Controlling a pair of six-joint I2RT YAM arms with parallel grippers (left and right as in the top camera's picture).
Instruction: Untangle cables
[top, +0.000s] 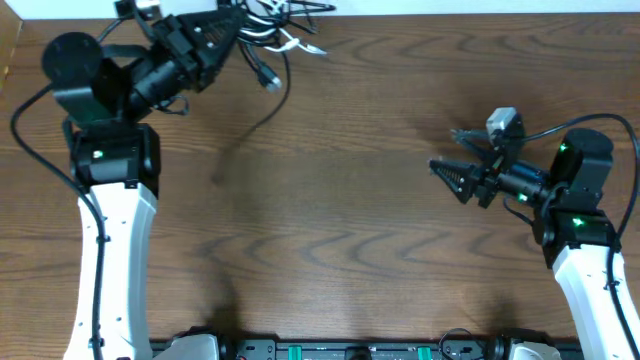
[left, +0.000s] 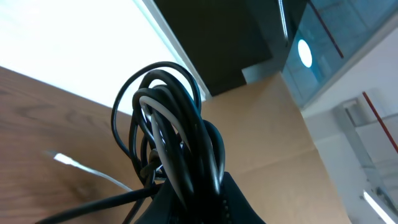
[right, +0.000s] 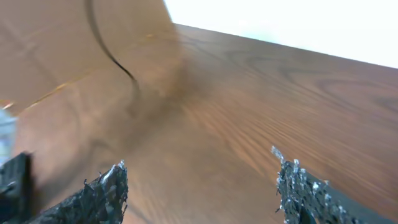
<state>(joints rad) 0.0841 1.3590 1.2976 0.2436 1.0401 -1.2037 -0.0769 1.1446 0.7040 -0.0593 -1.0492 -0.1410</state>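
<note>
Several cables (left: 168, 124) hung knotted in the clamped left gripper (top: 222, 38), upper left — sorting seemingly just begun; the right gripper (right: 198, 163), empty and spread, needed one loose strand.

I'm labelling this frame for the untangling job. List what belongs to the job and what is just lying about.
Job:
cable bundle, black cords with one white, clamped in the left gripper
right gripper, open and empty

Just there:
wooden table
cardboard panel
</note>
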